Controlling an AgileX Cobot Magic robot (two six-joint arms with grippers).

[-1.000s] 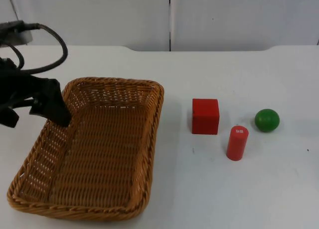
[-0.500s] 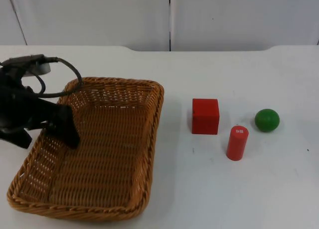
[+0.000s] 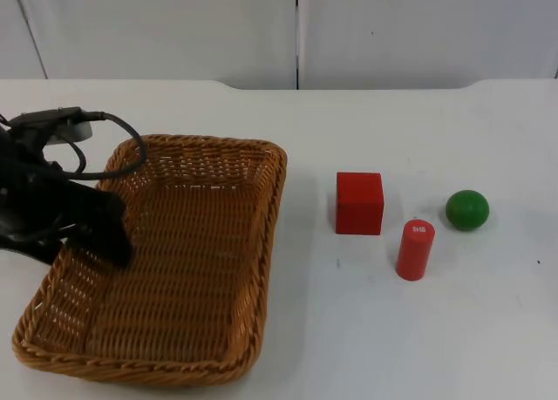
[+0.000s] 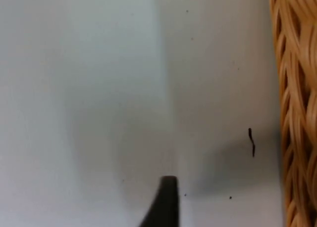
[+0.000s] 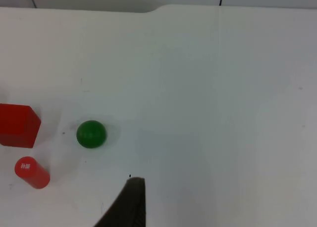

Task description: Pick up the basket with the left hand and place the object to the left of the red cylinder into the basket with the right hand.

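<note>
Hanging over the basket's left rim at frame left, left gripper, jaw state unclear, red cube right of center, just left of upright red cylinder, green ball far right, right gripper waiting above table, jaws unclear.

A: What sort of place is this?
B: A robot lab, or a test bench. A bare white counter ends at a plain grey partition wall.
A: Anything else?
B: Simple test props: a wicker basket, red cube, red cylinder, green ball.
</note>
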